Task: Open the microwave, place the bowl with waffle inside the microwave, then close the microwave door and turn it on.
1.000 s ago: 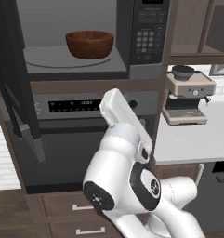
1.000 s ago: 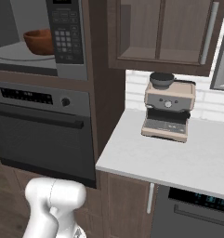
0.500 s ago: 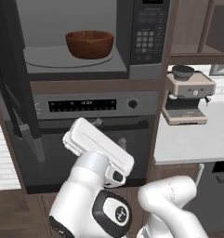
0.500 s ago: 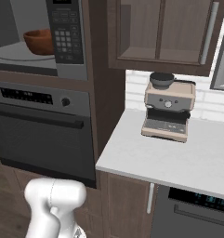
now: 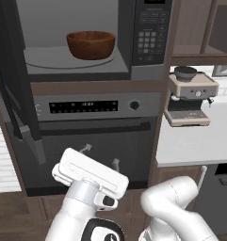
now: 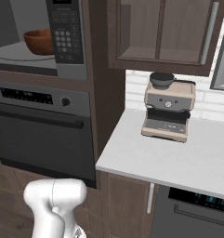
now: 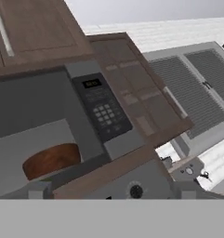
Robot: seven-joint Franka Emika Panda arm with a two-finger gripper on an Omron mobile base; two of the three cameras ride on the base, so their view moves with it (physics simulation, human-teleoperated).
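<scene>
The microwave (image 5: 150, 56) stands open, with its keypad at the right. Its door (image 5: 13, 108) is swung out to the left, edge-on to me. The reddish-brown bowl (image 5: 90, 44) rests on the glass turntable inside; the bowl (image 6: 38, 41) and the bowl (image 7: 50, 160) show from the other sides too. The waffle is hidden below the bowl's rim. My gripper (image 5: 101, 156) hangs low in front of the oven, well below the microwave, open and holding nothing. In the hand view the gripper (image 7: 112, 190) points up at the microwave (image 7: 102, 111), its jaws wide apart.
A wall oven (image 5: 96, 141) with a bar handle sits under the microwave. To the right, a coffee machine (image 5: 190, 94) stands on a pale counter (image 6: 178, 158). Dark cabinets (image 6: 160, 32) hang above it, and a dishwasher (image 6: 197, 204) sits below.
The arm has folded down and to the left, taking the hand from the oven's control panel to low before the oven door. Bowl and door have not moved.
</scene>
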